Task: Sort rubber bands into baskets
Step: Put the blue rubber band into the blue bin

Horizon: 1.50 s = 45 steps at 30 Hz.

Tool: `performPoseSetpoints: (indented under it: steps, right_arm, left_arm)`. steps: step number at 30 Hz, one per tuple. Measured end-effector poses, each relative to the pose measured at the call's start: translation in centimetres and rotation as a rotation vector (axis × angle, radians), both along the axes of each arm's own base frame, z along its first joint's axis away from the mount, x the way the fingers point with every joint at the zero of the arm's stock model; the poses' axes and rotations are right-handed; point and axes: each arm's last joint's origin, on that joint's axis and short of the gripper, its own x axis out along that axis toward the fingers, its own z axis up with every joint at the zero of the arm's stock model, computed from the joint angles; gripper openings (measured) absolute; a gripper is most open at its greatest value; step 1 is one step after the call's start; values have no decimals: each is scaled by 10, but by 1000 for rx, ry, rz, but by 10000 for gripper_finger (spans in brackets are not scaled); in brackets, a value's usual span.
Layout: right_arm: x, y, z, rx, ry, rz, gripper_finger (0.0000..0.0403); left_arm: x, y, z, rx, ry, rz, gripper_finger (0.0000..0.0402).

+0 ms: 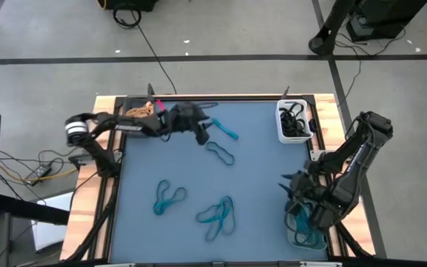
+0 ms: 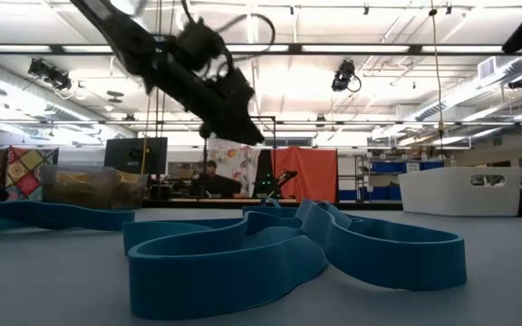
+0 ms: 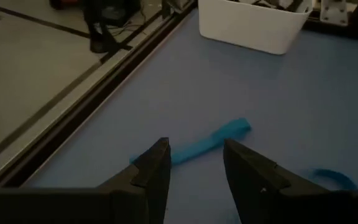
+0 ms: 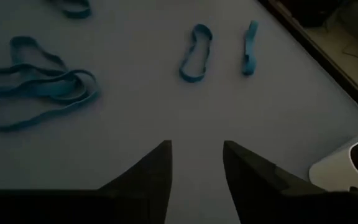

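While the left tool point(image 3: 194, 163) hovers with fingers parted, a flattened blue rubber band point(image 3: 207, 144) lies beneath it.

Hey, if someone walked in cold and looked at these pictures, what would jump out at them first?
Bright blue rubber bands lie scattered over the blue mat, several tangled near its front edge. The left pincer hangs open over a flattened blue band near the far edge. The right pincer, also open, sits by the mat's right edge, above the basket in the near corner, while the white basket holds black bands.
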Motion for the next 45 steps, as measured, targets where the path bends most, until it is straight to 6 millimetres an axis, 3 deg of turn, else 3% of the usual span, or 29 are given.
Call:
performPoseSetpoints:
  steps: [4,10,18,25,30,37,45]
  right_arm:
    - [5,-2,0,3,-31,-21,147]
    - [7,0,0,42,-21,-21,144]
    - [8,4,-12,53,-7,29,141]
    - [3,0,-43,108,89,32,140]
    - [0,-3,-59,130,111,23,138]
    - [4,-3,-61,155,88,16,125]
    - [15,-3,-56,58,-74,38,108]
  left_arm:
    - [19,29,-16,-24,37,-48,153]
    - [47,68,-32,-120,284,-211,153]
    - [82,97,-46,-71,600,-282,153]
    - [89,103,-51,14,706,-347,149]
    - [84,102,-54,41,794,-341,109]
    - [82,102,-55,5,807,-287,10]
    - [85,90,-51,-41,802,-250,3]
